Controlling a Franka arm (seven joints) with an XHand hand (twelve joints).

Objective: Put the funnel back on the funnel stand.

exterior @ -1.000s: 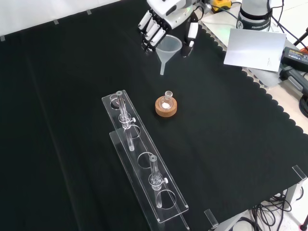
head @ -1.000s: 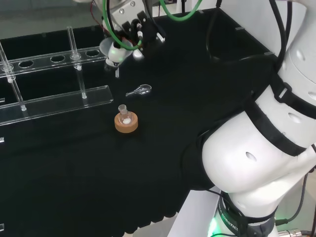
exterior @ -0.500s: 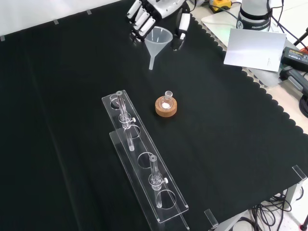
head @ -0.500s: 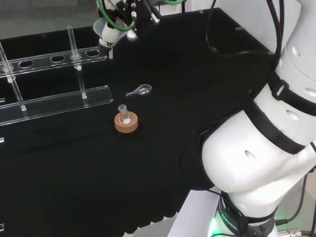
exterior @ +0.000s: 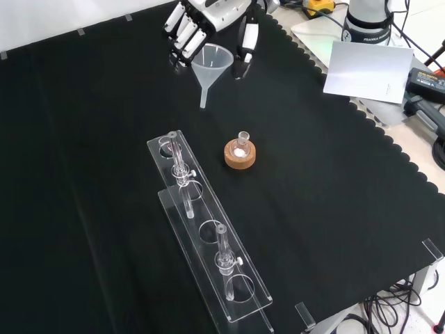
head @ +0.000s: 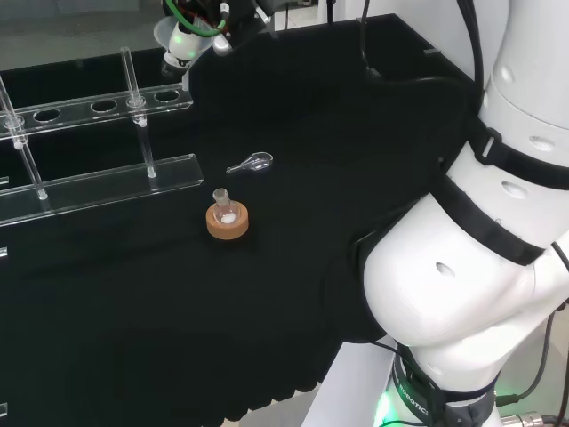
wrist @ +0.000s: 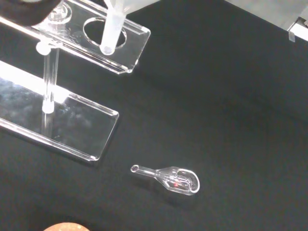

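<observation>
The hand (exterior: 208, 17) pinches the funnel (exterior: 211, 64) by its rim, spout pointing down and hanging just above the end hole of the clear funnel stand (exterior: 208, 236), with an open flask (exterior: 240, 152) and a small glass scoop (wrist: 171, 177) lying apart from the stand.

My bench (exterior: 334, 209) wears a black cloth (exterior: 90, 139) with a scalloped edge along its right side in the front view. On the cloth stands a clear stand (exterior: 208, 240), two tiers with a row of round holes and upright posts. Just beside it, to its right in the front view, sits a cork ring (exterior: 240, 154) carrying a small flask (exterior: 243, 139). Near the ring, a little clear glass scoop (head: 252, 163) lies flat on the cloth.
</observation>
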